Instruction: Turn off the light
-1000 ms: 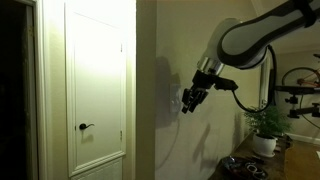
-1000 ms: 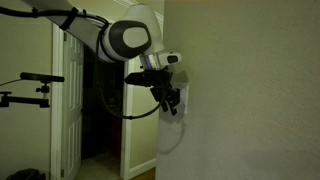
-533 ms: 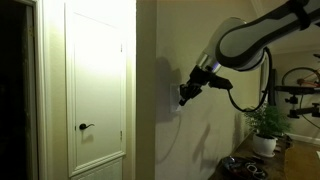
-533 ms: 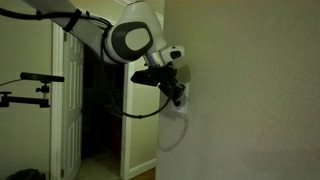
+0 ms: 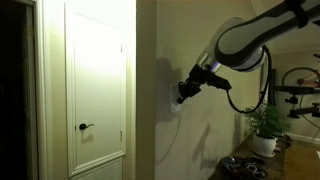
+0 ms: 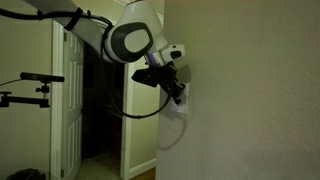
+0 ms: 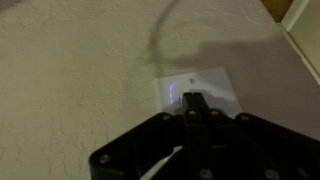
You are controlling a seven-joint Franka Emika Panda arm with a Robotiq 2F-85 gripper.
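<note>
Your fingers [image 7: 193,104] look drawn together into one narrow tip, holding nothing. In the wrist view that tip sits on the switch plate [image 7: 215,85], a little left of its middle. The plate is the small white rectangle on the textured wall [image 7: 80,60]. In an exterior view it lies just right of the corner, beyond which stands the white door [image 5: 95,85]. It is not the black lever handle [image 5: 86,127] low on that door. In both exterior views the arm [image 5: 245,38] reaches in from the side and the fingers meet the wall at a slant, with the plate partly hidden behind them.

The step in hand, as I judge it, is the press itself. I cannot tell which way the rocker lies, or whether the tip is on the rocker or on the frame beside it, so check the wrist view before you push. A narrow tip suits this; a wide pair would straddle the rocker and press nothing. Push slowly, straight into the wall, on the half of the rocker that stands proud. Because the approach is slanted, the tip may skid across the smooth plate onto the plaster. If it slides, back off a little and re-centre instead of pushing harder. Stop as soon as the room darkens.
</note>
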